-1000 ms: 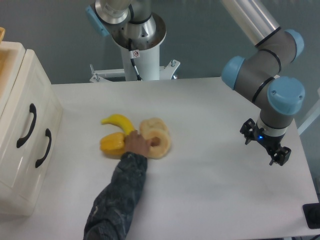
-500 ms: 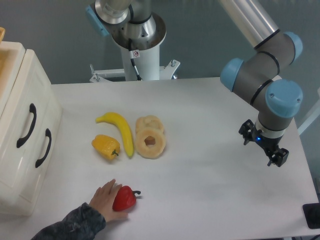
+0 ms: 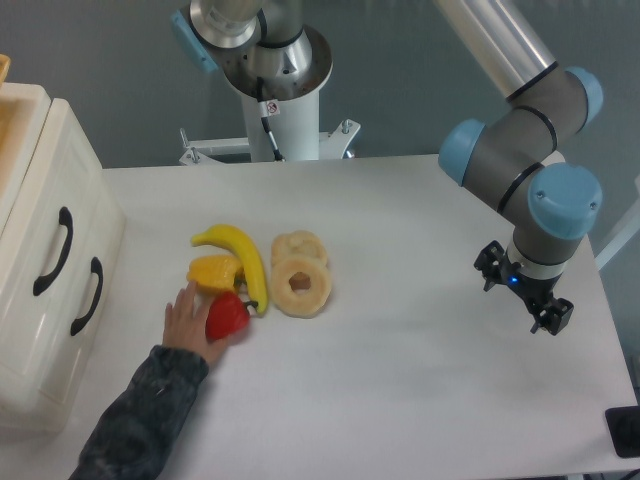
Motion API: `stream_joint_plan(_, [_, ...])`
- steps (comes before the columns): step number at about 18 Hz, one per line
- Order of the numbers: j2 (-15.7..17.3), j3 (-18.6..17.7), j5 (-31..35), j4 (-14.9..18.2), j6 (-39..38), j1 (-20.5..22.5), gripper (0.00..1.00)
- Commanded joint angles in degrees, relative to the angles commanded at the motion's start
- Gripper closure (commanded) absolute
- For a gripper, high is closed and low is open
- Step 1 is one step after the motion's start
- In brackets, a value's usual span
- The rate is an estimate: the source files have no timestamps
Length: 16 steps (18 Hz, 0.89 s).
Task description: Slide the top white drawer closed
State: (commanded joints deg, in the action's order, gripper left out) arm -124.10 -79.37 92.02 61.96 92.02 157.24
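So the person's hand (image 3: 190, 318) has just dragged the glossy red pepper (image 3: 226, 315) from the near edge up against the yellow pepper (image 3: 214, 271) and the curved yellow banana (image 3: 235, 256). That's clutter in the middle of the white desk (image 3: 420, 380), not on the cabinet. The top white drawer (image 3: 45, 215), cream plastic with a black curved handle, sits far left, poking out a bit. The end effector (image 3: 522, 295) hovers far right, fingers apart, holding nothing, barely moved. Closing hasn't started, I'd say.
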Motion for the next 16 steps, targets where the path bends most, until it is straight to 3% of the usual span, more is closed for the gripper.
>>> stream_joint_plan(16, [-0.61, 0.26, 0.26, 0.35, 0.0, 0.0, 0.0])
